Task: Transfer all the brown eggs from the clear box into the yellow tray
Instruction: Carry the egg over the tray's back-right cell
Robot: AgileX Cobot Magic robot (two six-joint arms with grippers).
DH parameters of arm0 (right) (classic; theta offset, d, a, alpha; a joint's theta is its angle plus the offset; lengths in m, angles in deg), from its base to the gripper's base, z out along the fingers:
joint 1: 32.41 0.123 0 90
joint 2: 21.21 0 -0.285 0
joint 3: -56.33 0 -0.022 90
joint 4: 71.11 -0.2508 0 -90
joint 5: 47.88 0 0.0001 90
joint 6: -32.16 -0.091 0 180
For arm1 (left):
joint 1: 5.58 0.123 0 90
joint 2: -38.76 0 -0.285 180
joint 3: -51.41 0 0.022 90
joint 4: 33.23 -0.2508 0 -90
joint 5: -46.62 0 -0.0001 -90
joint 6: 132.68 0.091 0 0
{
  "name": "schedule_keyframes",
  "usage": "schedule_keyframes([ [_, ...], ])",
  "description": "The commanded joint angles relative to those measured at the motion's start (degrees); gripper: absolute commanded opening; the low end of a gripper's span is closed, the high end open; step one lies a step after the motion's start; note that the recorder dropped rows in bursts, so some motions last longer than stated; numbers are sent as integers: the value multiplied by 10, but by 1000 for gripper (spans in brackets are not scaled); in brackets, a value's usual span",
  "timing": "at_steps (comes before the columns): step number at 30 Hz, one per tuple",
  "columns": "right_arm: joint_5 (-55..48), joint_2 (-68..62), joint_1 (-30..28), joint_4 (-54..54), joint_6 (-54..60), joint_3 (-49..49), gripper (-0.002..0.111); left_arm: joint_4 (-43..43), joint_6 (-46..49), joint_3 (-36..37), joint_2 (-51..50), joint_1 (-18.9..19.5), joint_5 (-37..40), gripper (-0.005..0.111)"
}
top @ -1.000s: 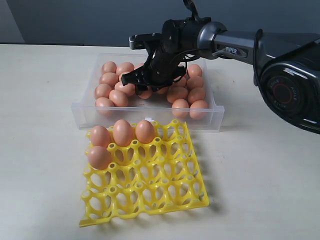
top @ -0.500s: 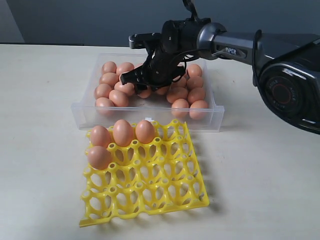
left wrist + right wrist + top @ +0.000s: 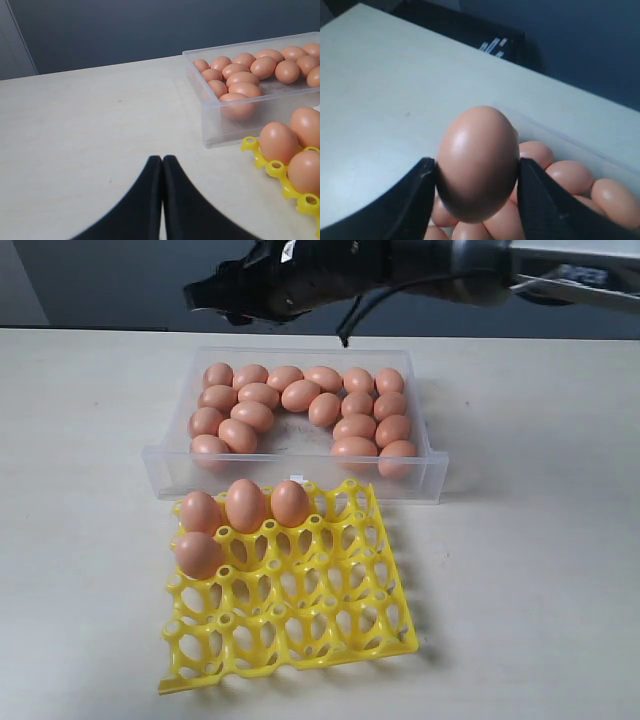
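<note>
Brown egg [image 3: 477, 162] is clamped in your right gripper [image 3: 476, 172]: jaws spread wide around its waist, long axis upright, crosswise to the squeeze. In the exterior view that gripper hangs high over the far-left edge of the clear box [image 3: 250, 468], where the other eggs [image 3: 258, 395] lie. Yellow tray [image 3: 300, 630] sits camera-side of the box's near wall, four eggs [image 3: 245, 505] seated at its back-left. My read: travel toward the camera, then down; free cups start right of the back-row three. Left gripper [image 3: 162, 167] is closed and empty, high over the table [image 3: 75, 125] near the tray. No legible writing; the arm marking is blurred.
</note>
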Motion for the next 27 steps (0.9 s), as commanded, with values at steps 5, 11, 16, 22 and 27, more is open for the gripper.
schedule_keyframes([
  [5,386,188,-1,-14,2,-396,0,0,0,2,3,2,-6,0],
  [11,459,238,-1,-37,1,-570,0,0,0,2,3,2,-6,0],
  [16,464,237,-1,-29,-30,-608,0,0,0,2,3,2,-6,0],
  [22,492,237,15,74,-102,-609,0,0,0,2,3,2,-6,0],
  [27,568,231,32,117,-103,-609,0,0,0,2,3,2,-6,0],
])
